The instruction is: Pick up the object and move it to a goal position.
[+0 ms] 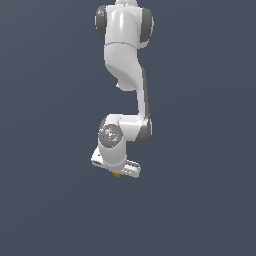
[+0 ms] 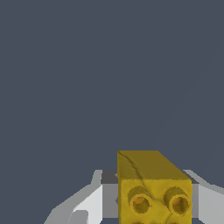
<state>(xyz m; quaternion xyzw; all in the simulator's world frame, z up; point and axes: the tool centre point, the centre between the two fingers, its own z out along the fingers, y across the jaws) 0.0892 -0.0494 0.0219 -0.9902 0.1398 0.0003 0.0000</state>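
The object (image 2: 154, 189) is a small yellow-orange block with two round dark-rimmed studs on its near face. In the wrist view it fills the space between my gripper's white fingers (image 2: 89, 204), which press against its two sides. My gripper (image 2: 151, 208) is shut on it. In the exterior view the gripper (image 1: 116, 172) points down under the white hand, and only a sliver of the object (image 1: 116, 174) shows below it. No goal marker is visible in either view.
The white arm (image 1: 126, 65) hangs down from the top of the exterior view, its elbow bent towards that view's right. Plain dark grey-blue ground (image 1: 200, 200) lies all around.
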